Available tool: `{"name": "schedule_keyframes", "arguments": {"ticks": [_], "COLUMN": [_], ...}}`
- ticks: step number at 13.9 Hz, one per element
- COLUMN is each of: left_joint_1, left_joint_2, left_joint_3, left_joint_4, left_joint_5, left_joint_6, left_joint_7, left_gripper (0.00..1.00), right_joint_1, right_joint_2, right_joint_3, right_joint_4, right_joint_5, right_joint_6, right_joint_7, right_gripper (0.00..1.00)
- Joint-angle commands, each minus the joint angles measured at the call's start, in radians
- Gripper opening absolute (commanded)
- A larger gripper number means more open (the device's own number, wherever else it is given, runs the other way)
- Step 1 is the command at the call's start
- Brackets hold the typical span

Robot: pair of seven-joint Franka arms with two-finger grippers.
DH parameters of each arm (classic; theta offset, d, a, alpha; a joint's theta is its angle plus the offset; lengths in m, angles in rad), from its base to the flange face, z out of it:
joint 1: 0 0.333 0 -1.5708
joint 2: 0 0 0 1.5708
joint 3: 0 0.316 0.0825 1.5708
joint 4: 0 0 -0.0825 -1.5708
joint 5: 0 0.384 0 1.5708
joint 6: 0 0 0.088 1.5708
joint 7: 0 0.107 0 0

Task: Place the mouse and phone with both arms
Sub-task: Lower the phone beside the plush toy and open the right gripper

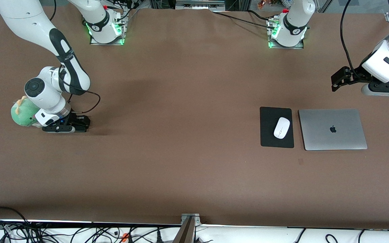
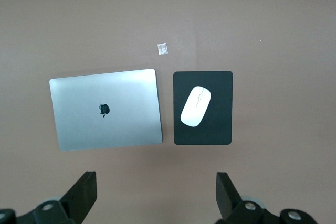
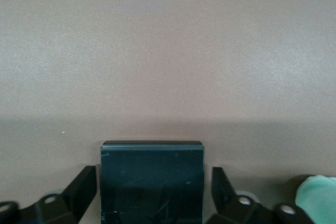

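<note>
The white mouse (image 1: 281, 127) lies on a black mat (image 1: 268, 136) beside a closed grey laptop, toward the left arm's end of the table. It also shows in the left wrist view (image 2: 196, 106). My left gripper (image 1: 337, 82) hangs open and empty in the air (image 2: 156, 176), over bare table next to the laptop. My right gripper (image 1: 79, 123) is down at the table by a green plush toy. In the right wrist view the black phone (image 3: 152, 182) lies between its fingers (image 3: 153, 170). The fingers are open, with a narrow gap on each side. The phone is hidden in the front view.
The closed grey laptop (image 1: 333, 129) lies beside the mat (image 2: 105, 108). A green plush toy (image 1: 22, 113) sits against the right wrist (image 3: 317, 198). A small pale scrap (image 2: 163, 49) lies on the brown table near the laptop and mat.
</note>
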Motion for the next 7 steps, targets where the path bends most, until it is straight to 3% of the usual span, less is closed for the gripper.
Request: {"name": "schedule_keyframes", "arguments": {"ticks": [1,4,7], "left_joint_1": [-0.004,-0.004,-0.006], "left_joint_2": [-0.007,-0.007,-0.006], "left_joint_3": [-0.002,-0.003,-0.003], "left_joint_4": [-0.001,-0.001,-0.001], "left_joint_5": [0.021,0.015,0.01], "left_joint_6": [0.004,0.004,0.006], "left_joint_7": [0.011,0.011,0.011], "left_gripper": [1.0,1.0,1.0], "right_joint_1": [-0.011,-0.013,-0.013], "right_joint_2": [-0.021,-0.085,-0.177], "right_joint_3": [0.006,0.009,0.009], "right_joint_4": [-0.003,0.062,0.224], "right_joint_5": [0.02,0.029,0.086], "right_joint_6": [-0.004,-0.19,-0.55], "right_joint_7": [-0.048,-0.046,-0.048], "right_gripper": [1.0,1.0,1.0]}}
